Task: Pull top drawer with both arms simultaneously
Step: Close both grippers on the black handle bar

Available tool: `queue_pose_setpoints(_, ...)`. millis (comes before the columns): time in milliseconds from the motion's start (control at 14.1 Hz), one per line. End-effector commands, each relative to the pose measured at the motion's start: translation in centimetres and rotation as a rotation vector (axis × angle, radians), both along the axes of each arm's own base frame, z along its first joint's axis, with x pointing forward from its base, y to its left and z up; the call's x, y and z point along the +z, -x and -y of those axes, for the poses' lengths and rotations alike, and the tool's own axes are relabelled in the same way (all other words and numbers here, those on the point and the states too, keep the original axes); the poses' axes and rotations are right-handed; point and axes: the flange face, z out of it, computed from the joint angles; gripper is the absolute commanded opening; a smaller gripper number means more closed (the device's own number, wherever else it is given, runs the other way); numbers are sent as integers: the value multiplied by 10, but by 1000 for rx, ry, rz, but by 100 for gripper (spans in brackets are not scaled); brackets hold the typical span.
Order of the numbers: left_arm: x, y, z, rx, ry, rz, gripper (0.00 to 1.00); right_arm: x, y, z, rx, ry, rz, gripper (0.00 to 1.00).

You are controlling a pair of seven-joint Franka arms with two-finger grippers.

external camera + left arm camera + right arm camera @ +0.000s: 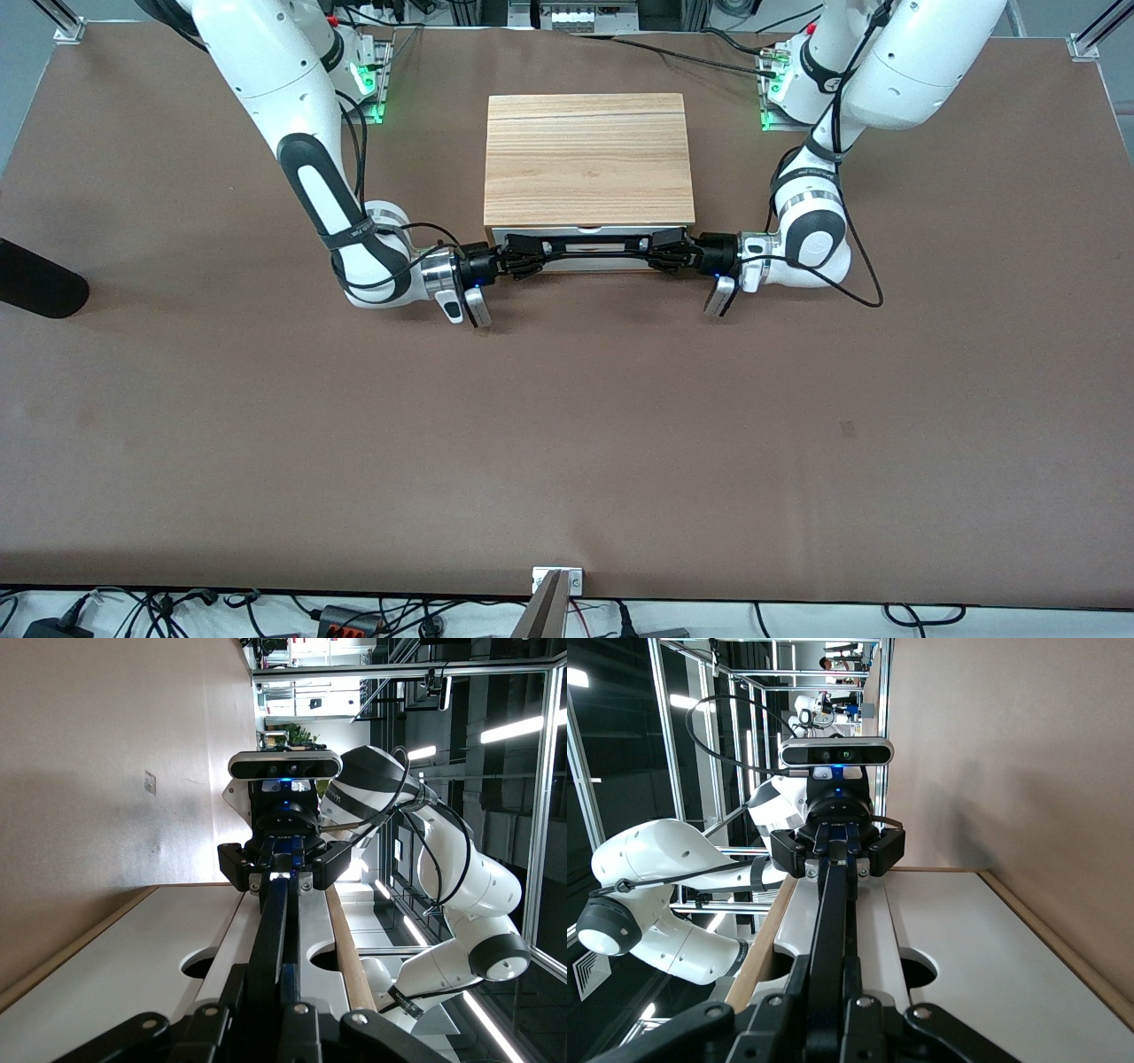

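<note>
A cabinet with a light wood top (587, 159) stands between the two arm bases. The top drawer (585, 240) has a white front, and its long black bar handle (592, 251) faces the front camera. None of its reddish-brown inside shows. My right gripper (523, 259) is shut on the handle's end toward the right arm. My left gripper (663, 257) is shut on the end toward the left arm. In the left wrist view my left gripper (283, 983) clamps the handle (275, 921) against the white front (314, 921). The right wrist view shows my right gripper (833, 983) clamping the handle (833, 912).
A black object (35, 279) lies at the table's edge toward the right arm's end. The plain white panel (151, 948) sits below the top drawer. Brown tabletop (567, 425) stretches from the drawer to the front edge, where a camera mount (556, 585) stands.
</note>
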Motion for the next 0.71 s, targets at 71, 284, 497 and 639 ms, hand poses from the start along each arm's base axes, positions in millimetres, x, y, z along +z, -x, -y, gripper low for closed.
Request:
queue_pose_setpoints(71,-4,4,7,15,-4,35,1,5,-2,0,-10,-37,49,0)
queue_pose_setpoints(284,-4,4,7,15,-3,36,1,6,-3,-1,-12,-35,53,0)
queue_pose_setpoints(497,-2,0,7,18,-2,41,1,5,-9,-3,-15,-39,56,0)
queue_pose_setpoints(639,0,-7,8,20,-1,56,1,-1,-17,-5,-18,-44,62,0)
